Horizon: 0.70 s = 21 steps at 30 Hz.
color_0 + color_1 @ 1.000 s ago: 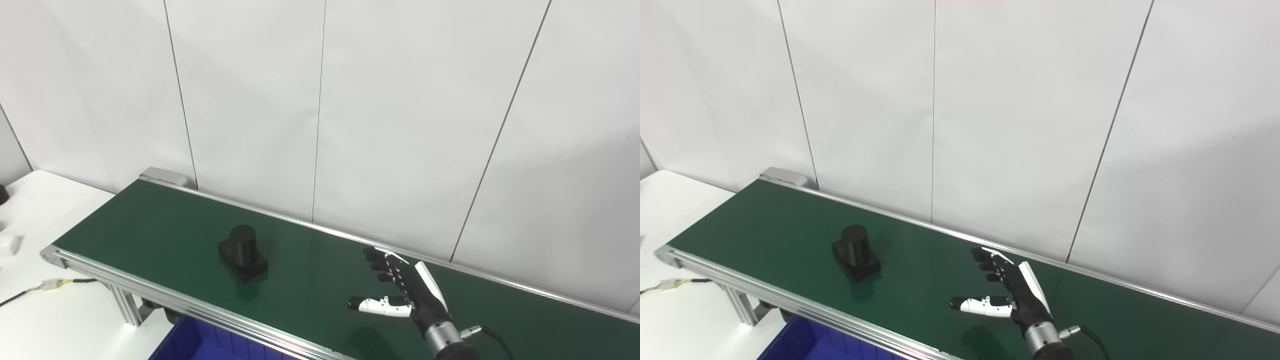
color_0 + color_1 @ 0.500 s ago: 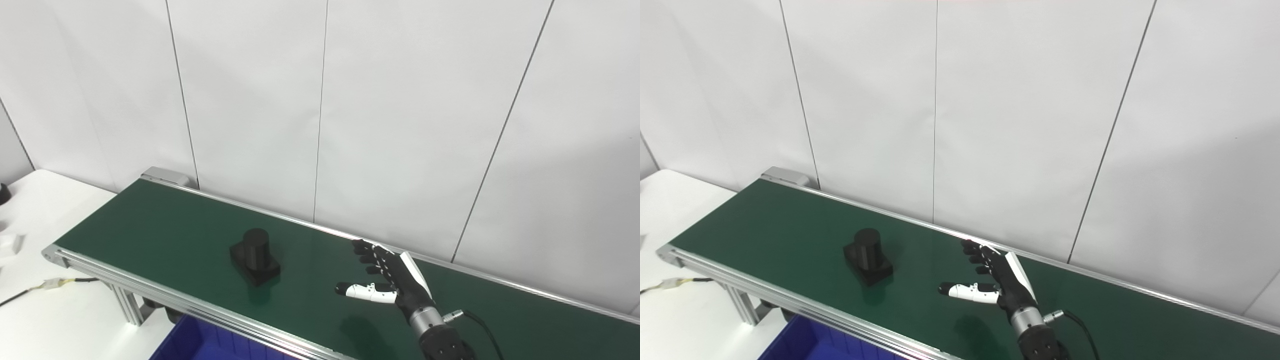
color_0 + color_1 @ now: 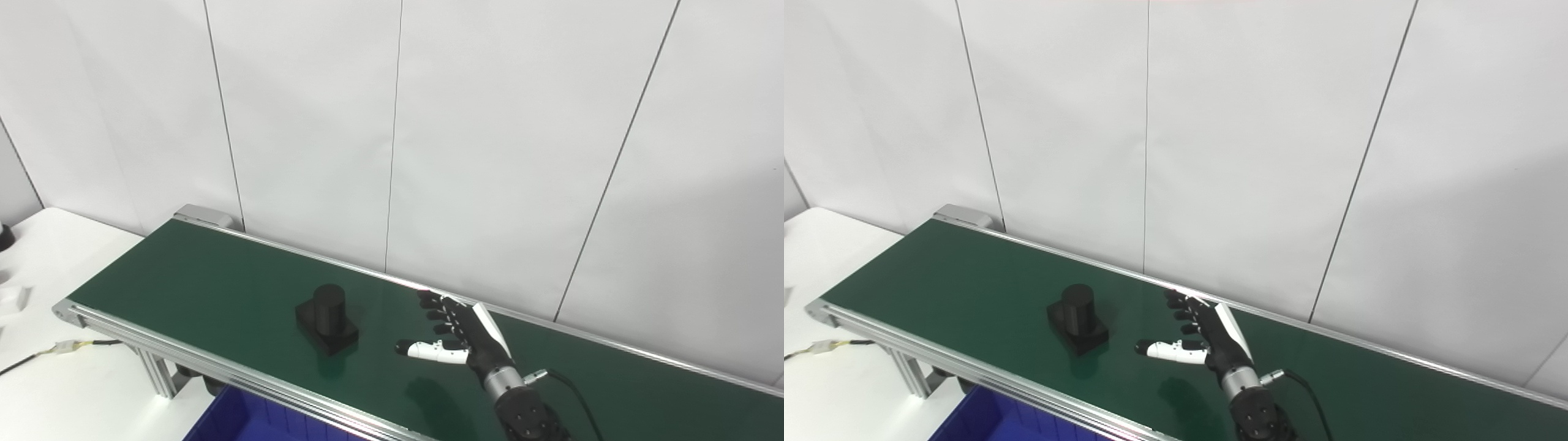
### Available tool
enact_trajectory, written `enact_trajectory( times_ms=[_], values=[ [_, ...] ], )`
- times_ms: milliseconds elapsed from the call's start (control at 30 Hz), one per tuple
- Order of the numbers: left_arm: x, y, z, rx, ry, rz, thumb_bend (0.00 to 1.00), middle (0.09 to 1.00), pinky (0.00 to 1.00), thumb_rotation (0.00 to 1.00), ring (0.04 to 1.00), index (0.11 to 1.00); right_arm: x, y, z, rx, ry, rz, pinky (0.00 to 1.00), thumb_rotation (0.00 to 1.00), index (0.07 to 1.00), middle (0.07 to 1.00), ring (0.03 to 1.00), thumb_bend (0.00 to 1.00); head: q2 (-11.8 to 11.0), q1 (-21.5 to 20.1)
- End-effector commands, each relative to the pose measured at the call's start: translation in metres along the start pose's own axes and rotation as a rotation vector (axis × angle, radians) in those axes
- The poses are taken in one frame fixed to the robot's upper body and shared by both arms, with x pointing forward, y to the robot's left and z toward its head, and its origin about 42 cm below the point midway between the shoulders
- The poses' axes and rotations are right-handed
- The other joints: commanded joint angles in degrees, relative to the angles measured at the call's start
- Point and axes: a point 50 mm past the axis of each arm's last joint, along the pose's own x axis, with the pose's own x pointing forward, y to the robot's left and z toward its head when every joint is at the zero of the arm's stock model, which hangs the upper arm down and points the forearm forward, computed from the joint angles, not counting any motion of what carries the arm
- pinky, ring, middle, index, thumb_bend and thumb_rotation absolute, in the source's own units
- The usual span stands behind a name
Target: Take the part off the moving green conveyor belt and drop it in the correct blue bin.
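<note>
The right hand (image 3: pixel 467 334) has black fingers (image 3: pixel 436 307), a white thumb, a silver wrist and a black cable.

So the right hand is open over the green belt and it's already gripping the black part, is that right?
Not quite. The right hand is open over the green belt, but it grips nothing: the black part stands on the belt apart from it, to its left in the picture. The left eye view shows the gap.

Right hand (image 3: pixel 467 334): black with a white back panel, raised on a metal wrist cuff; arm enters at lower right, cable trailing from the wrist. Fingers (image 3: pixel 436 306) extended, spread, pointing up and left. Black-tipped white thumb (image 3: pixel 422 350) stretched sideways to the left. Holds nothing. Left hand: out of view.
</note>
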Motion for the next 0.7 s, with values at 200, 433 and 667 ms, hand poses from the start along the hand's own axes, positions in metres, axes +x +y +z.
enact_trajectory(
  times_ms=[200,433,667],
  values=[
    [0.009,-0.009,0.020,0.007,-0.064,0.012,1.00,0.807,0.65,0.19,0.717,0.793,0.022,0.005,0.045,-0.059,-0.148,0.000,0.74,0.35,0.841,0.818,0.806,0.79,0.3,0.5],
    [0.008,-0.011,0.020,0.007,-0.083,0.002,1.00,0.809,0.65,0.34,0.727,0.786,0.028,0.014,0.046,-0.056,-0.128,0.024,0.76,0.35,0.846,0.834,0.821,0.79,0.5,0.9],
    [0.007,-0.013,0.021,0.019,-0.097,-0.001,1.00,0.786,0.65,0.36,0.723,0.782,0.030,0.016,0.044,-0.075,-0.125,0.026,0.76,0.35,0.844,0.835,0.821,0.80,0.7,1.4]
  ],
)
